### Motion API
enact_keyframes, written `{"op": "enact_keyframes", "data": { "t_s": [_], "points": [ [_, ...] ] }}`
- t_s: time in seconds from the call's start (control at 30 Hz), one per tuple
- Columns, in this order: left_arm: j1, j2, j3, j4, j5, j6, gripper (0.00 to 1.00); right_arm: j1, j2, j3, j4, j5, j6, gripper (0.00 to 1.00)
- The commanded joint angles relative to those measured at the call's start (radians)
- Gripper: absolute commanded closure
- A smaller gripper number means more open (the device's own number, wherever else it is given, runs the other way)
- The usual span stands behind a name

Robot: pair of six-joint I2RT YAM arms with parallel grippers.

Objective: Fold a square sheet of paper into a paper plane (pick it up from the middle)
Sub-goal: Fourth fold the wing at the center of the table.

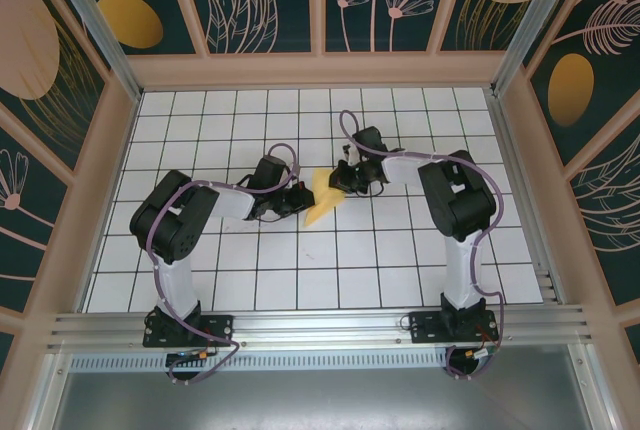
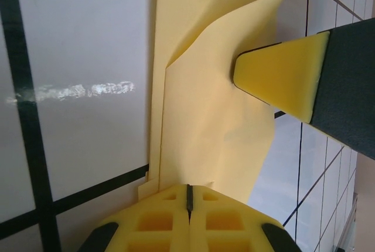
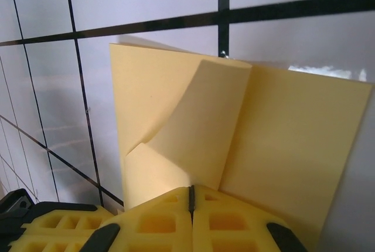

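White gridded counter point(image 1: 200, 250) lying beneath, partly folded yellow paper sheet point(image 1: 322, 200) being held centrally, left pincer point(image 2: 188, 198) clamping closed onto it and right pincer sliding shut over its top.

Both arms reach inward with bent elbows; the left gripper point(image 1: 298, 200) clamps the paper point(image 1: 322, 204) from its left, the right gripper point(image 1: 343, 180) slides shut over its far-right side.

The square sheet of paper point(image 1: 321, 198) is plain yellow and partly folded. From above it reads as a narrow, roughly triangular shape at the middle of the tabletop, running slantwise from its far-right end to a point at its near-left end. Up close its flaps overlap along soft creases and bulge rather than lying flat. The left gripper point(image 2: 188, 189) pinches the sheet and the right gripper point(image 3: 191, 189) presses shut on top of it.
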Motion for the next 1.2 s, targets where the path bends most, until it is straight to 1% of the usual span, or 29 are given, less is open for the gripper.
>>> {"op": "enact_keyframes", "data": {
  "t_s": [0.0, 0.13, 0.37, 0.53, 0.67, 0.83, 1.07, 1.17],
  "points": [
    [0.0, 0.035, -0.001, -0.102, -0.06, 0.033, 1.0, -0.03, 0.023, 0.054, -0.008, 0.046, -0.033, 0.96],
    [0.0, 0.038, 0.003, -0.106, -0.059, 0.037, 1.0, -0.029, 0.029, 0.086, -0.019, 0.026, -0.052, 0.96],
    [0.0, 0.038, 0.006, -0.112, -0.062, 0.038, 1.0, -0.014, 0.027, 0.086, -0.012, -0.014, -0.082, 0.95],
    [0.0, 0.037, 0.007, -0.114, -0.063, 0.037, 1.0, -0.004, 0.061, 0.094, -0.027, -0.02, -0.094, 0.96],
    [0.0, 0.036, 0.004, -0.117, -0.064, 0.04, 1.0, -0.017, 0.083, 0.109, -0.035, -0.002, -0.094, 0.96],
    [0.0, 0.035, 0.0, -0.118, -0.061, 0.041, 1.0, -0.058, 0.113, 0.143, -0.059, 0.03, -0.099, 0.96],
    [0.0, 0.034, -0.003, -0.116, -0.059, 0.043, 1.0, -0.115, 0.151, 0.221, -0.088, 0.1, -0.086, 0.96],
    [0.0, 0.033, -0.003, -0.114, -0.058, 0.042, 1.0, -0.129, 0.145, 0.255, -0.103, 0.118, -0.089, 0.97]
  ]
}}
